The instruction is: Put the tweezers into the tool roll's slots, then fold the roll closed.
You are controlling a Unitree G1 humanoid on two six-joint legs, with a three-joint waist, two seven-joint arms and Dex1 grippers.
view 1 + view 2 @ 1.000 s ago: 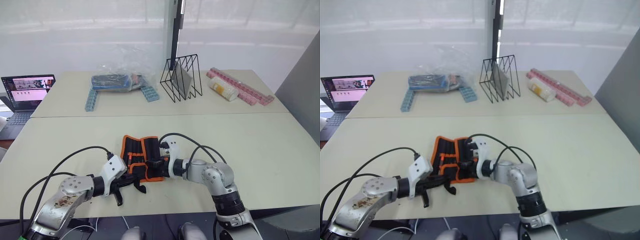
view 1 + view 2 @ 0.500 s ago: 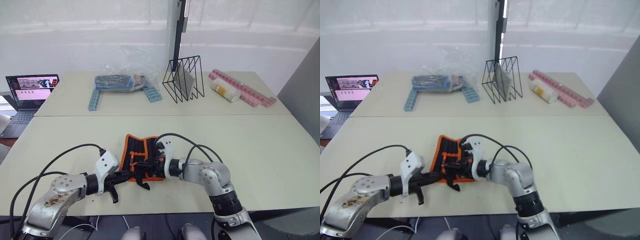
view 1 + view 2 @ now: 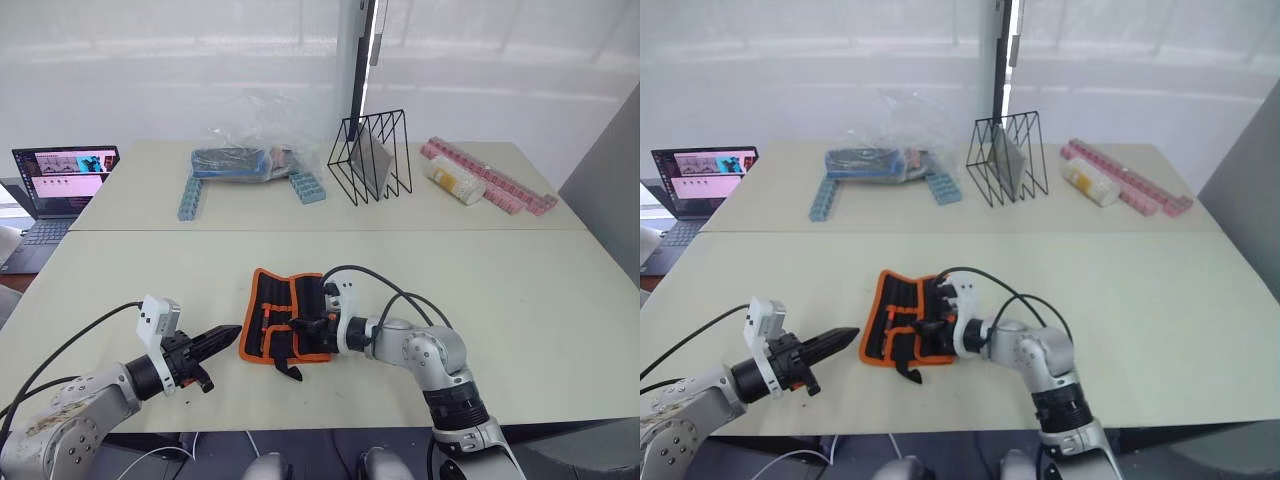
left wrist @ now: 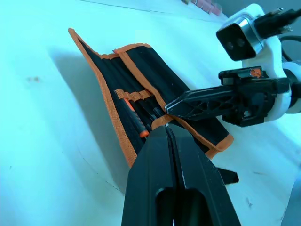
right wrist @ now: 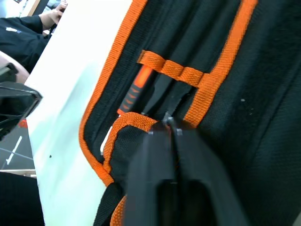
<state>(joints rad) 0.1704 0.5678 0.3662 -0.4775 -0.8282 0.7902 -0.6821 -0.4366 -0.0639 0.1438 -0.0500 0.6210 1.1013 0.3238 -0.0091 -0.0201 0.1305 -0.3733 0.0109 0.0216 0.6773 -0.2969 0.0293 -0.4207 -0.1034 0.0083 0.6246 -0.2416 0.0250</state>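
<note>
The tool roll (image 3: 272,305), black with orange trim, lies partly folded near the table's front edge, its black cord (image 3: 291,370) trailing at the near side. My right gripper (image 3: 298,324) rests on the roll, shut on the orange-trimmed edge of a flap (image 5: 136,118). Slim dark tweezers (image 4: 149,107) and an orange-handled piece (image 4: 134,117) sit in the slots (image 5: 173,68), hard to tell apart against the black fabric. My left gripper (image 3: 228,334) is shut and empty, pointing at the roll's left edge from a short gap away.
A laptop (image 3: 58,185) stands at the far left. On the back table are a clear plastic bag (image 3: 240,158), blue brick strips (image 3: 187,198), a black wire rack (image 3: 370,158), a white bottle (image 3: 450,180) and pink strips (image 3: 495,180). A person's hand (image 5: 52,11) is beyond the table.
My left gripper has lifted away from the roll's near-left edge and drawn back to the left. The right gripper stays on the roll. The camera has shifted slightly.
</note>
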